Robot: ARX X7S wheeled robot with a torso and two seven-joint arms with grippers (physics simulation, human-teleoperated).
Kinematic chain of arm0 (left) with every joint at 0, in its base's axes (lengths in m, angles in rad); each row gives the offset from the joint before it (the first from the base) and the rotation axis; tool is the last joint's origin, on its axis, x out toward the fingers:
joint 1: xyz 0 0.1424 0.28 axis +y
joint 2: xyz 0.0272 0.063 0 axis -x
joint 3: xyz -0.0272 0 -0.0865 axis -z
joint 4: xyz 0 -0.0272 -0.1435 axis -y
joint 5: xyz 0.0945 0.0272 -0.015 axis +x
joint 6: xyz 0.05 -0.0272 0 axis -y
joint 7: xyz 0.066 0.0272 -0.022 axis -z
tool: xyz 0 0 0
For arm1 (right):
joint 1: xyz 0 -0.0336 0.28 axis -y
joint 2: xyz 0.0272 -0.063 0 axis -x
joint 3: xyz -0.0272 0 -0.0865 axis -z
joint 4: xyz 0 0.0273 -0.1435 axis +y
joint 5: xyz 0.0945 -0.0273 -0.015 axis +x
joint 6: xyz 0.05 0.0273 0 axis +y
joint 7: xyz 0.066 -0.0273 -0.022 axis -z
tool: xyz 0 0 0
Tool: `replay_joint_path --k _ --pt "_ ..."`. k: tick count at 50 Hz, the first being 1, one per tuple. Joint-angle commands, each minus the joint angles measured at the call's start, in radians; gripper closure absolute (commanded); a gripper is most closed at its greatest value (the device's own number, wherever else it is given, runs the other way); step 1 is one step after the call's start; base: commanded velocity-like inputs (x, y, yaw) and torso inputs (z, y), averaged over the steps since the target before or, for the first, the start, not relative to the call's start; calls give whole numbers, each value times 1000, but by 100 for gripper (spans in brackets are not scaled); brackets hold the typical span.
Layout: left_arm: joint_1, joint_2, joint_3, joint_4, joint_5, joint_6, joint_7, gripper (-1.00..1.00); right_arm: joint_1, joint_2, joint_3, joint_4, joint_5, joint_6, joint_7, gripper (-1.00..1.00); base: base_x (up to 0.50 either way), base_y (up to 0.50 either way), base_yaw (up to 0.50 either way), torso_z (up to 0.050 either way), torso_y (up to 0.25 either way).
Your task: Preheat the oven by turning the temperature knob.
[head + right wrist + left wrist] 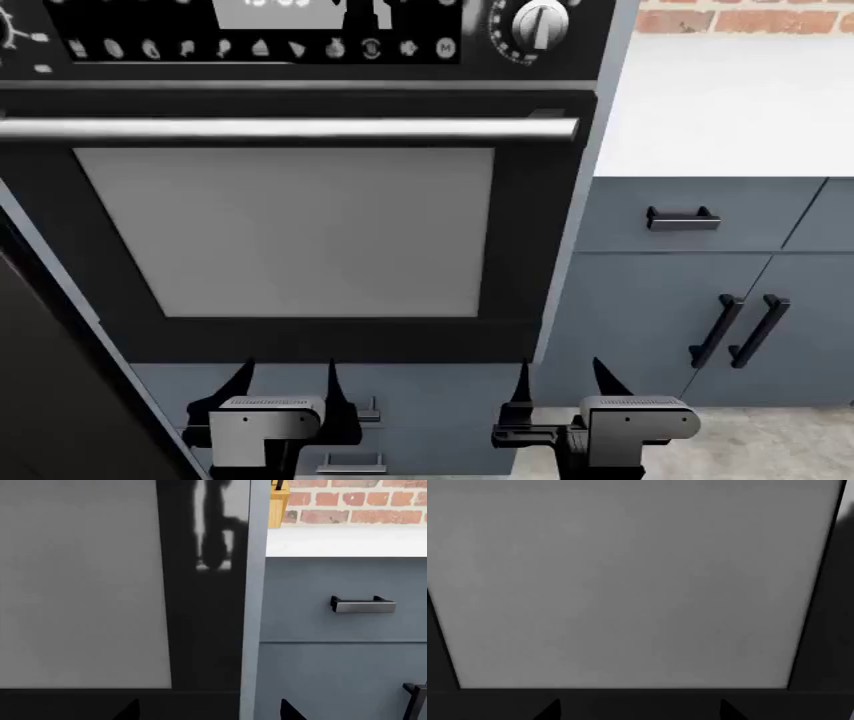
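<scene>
Both grippers hang low with fingers spread and empty: left gripper [287, 385], right gripper [561, 385]. A knob [541, 20] sits at the head view's upper right (its ring looks like fine ticks); the temperature knob is barely visible at the upper-left edge, so grabbing the wrong dial is the risk.

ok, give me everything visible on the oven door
The oven door is glossy black with a large pale grey window, matte and showing nothing inside. A long silver bar handle runs across its top, below the control panel. It looks shut, flush with the front. Both wrist views face it squarely; the right wrist view shows its black right border against a blue-grey cabinet side. Nothing touches it: the left gripper and right gripper sit low in front, jaws open.
</scene>
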Motion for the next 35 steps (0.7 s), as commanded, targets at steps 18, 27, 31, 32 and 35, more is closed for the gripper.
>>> replay_joint_path --k 18,27,31,32,35 --pt "10 -65 60 178 -56 -27 -76 -100 -9 76 -75 -237 -54 117 118 -100 0 0 0 0 0" --pt "-32 -95 52 499 -79 -165 -104 -100 -3 118 -121 -625 -146 313 100 -100 0 0 0 0 0" --pt "-85 -104 40 671 -95 -271 -129 -100 39 122 -130 -762 -171 404 88 -100 0 0 0 0 0" --pt "-91 -105 37 701 -107 -286 -130 -100 46 126 -137 -798 -168 428 74 -100 0 0 0 0 0" --pt "-123 -112 24 742 -120 -321 -141 -100 64 137 -159 -863 -206 463 72 -100 0 0 0 0 0"
